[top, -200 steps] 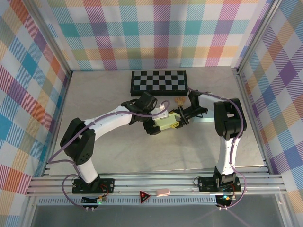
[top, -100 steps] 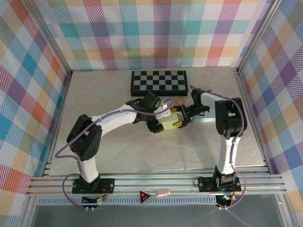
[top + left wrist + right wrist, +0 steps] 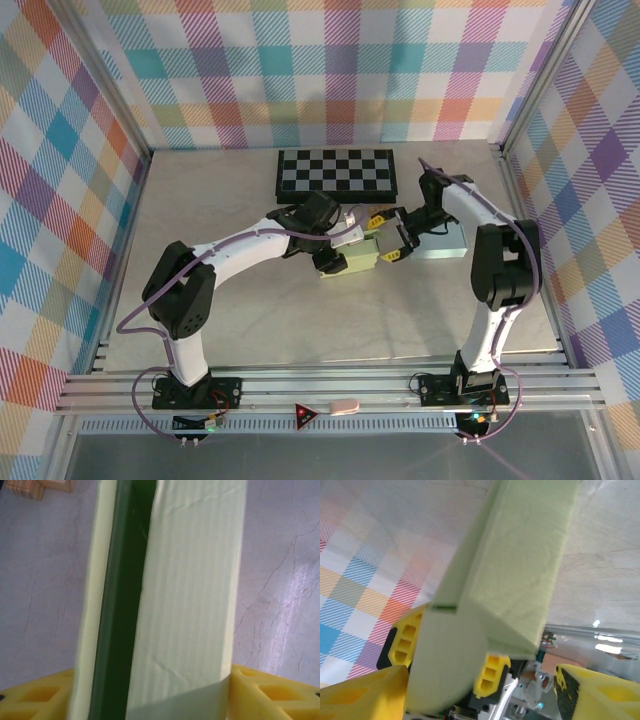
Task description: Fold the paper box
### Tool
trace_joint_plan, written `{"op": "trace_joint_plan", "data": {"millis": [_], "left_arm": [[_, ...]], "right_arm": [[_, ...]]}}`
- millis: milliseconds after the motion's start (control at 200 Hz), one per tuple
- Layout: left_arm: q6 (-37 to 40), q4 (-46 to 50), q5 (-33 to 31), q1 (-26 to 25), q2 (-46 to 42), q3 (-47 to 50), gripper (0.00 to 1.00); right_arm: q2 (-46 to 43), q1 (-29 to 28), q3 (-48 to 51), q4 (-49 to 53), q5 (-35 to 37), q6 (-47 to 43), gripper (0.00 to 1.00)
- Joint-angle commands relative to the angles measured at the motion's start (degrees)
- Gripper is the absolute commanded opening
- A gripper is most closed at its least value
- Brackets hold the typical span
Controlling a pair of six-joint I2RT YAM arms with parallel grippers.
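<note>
The left gripper [image 3: 152, 692] is clamping the paper box [image 3: 195, 580]. Its yellow fingers [image 3: 270, 692] are pressing against the box's two long sides, one on each side. In the left wrist view the box is running straight away from the camera, long axis up the picture. A dark slot is running the same way between two pale green panels, and a shadow is lying across the near end of the right panel. The box's near and far ends are being cut off by the frame.

The right gripper [image 3: 477, 700] is standing with its fingers spread apart. One yellow finger is sitting just beside the box's end and the other is well clear of it.

From above, the box is sitting mid-table between the two grippers, near the chessboard [image 3: 335, 172], and pointing roughly left to right. The left wrist is covering part of it, so its full outline is hard to make out. Whether it is resting on the table [image 3: 250, 320] or hanging just above it cannot be told.

Small wooden blocks [image 3: 35, 486] are peeking in at a corner, mostly cut off.
</note>
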State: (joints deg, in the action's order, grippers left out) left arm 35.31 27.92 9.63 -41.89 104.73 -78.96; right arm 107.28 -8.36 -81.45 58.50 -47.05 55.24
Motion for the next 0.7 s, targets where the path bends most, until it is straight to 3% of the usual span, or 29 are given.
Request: {"op": "trace_joint_plan", "data": {"millis": [0, 165, 325, 455, 530, 695], "left_arm": [[0.0, 1.4, 2.0, -0.6, 1.2, -2.0, 0.6], [-0.3, 1.7, 2.7, -0.6, 1.7, -2.7, 0.54], [-0.4, 1.8, 3.2, -0.6, 1.7, -2.7, 0.48], [-0.6, 1.8, 3.4, -0.5, 1.7, -2.7, 0.47], [-0.5, 1.9, 3.4, -0.6, 1.5, -2.5, 0.47], [-0.5, 2.0, 3.6, -0.5, 1.2, -2.2, 0.46]], "right_arm": [[-4.3, 1.4, -1.3, 4.6, 6.0, -4.7, 0.76], [-9.7, 1.7, -3.9, 6.1, 19.5, -12.9, 0.7], [-17.6, 1.6, -0.6, -2.5, 29.2, -23.0, 0.48], [-23.7, 1.6, 7.0, -14.2, 30.2, -33.1, 0.44], [-26.0, 1.6, 10.3, -20.1, 27.0, -41.5, 0.43], [-24.0, 0.3, 10.2, -18.7, 24.4, -56.4, 0.43]]}}
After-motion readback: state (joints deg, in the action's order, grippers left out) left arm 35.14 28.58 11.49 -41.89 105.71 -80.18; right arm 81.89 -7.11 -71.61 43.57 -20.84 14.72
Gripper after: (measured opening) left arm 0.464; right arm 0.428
